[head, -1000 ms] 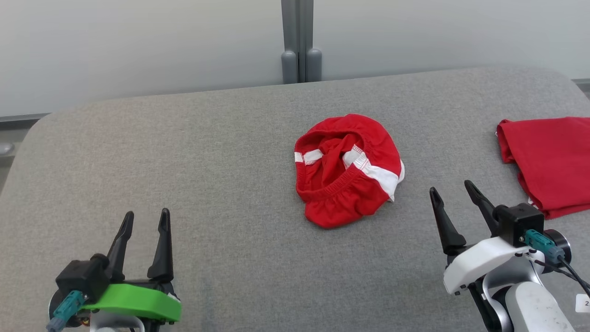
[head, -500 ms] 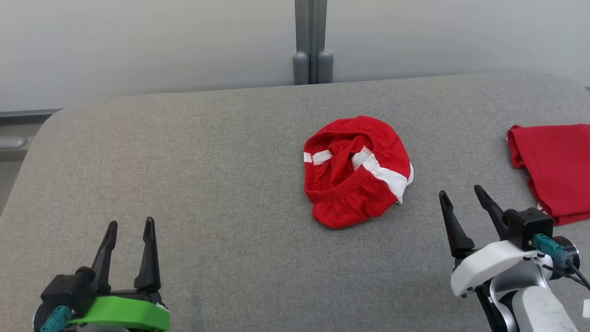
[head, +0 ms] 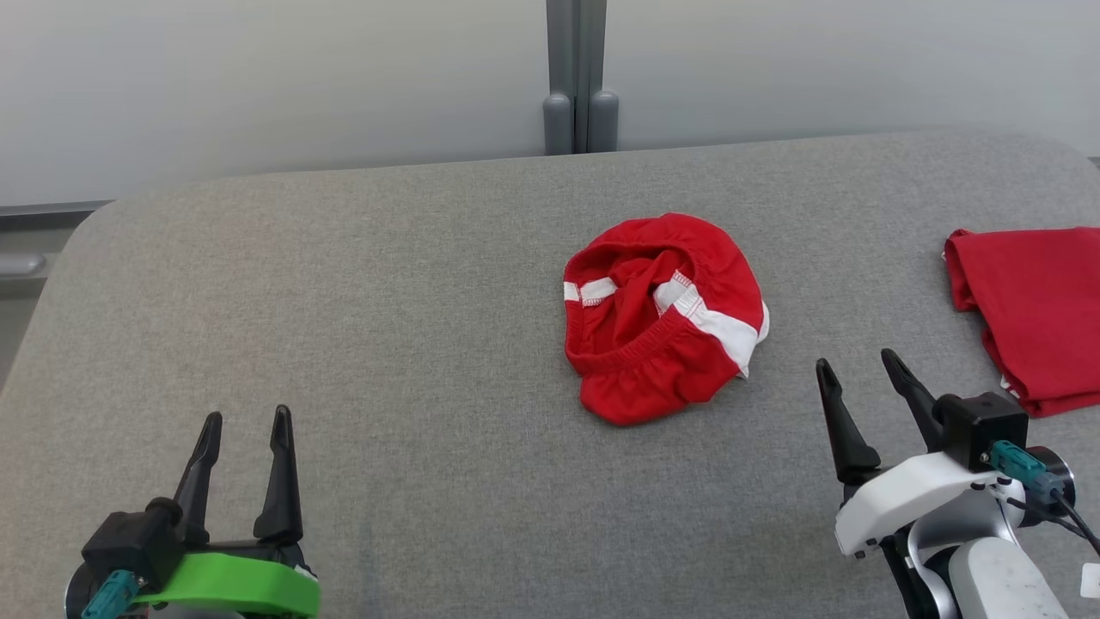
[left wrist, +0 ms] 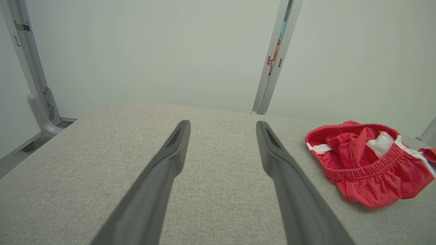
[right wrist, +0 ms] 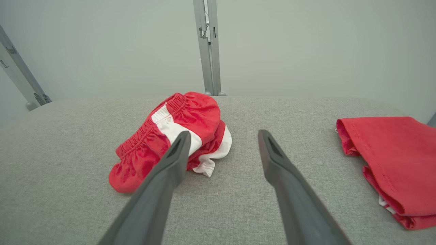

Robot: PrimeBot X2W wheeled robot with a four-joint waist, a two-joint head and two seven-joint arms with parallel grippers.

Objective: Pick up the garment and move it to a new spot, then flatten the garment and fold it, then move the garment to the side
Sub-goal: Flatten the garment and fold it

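**Matched tools, mismatched colours**

Carries two tapering dark fingers (head: pixel 278 481) on the left gripper (head: pixel 246 414) above a green bracket (head: pixel 232 583), a black block (head: pixel 129 546) and teal connector (head: pixel 107 593) just left of it. Well right of that bracket, repeats these on the right gripper (head: pixel 857 360) over a white shell (head: pixel 902 499).

A grey fabric-covered table (head: pixel 344 284) carries 2 things: a crumpled red-and-white garment (head: pixel 662 318) lying in front of the post (head: pixel 577 77), and a folded red cloth (head: pixel 1031 309) well right of that post.
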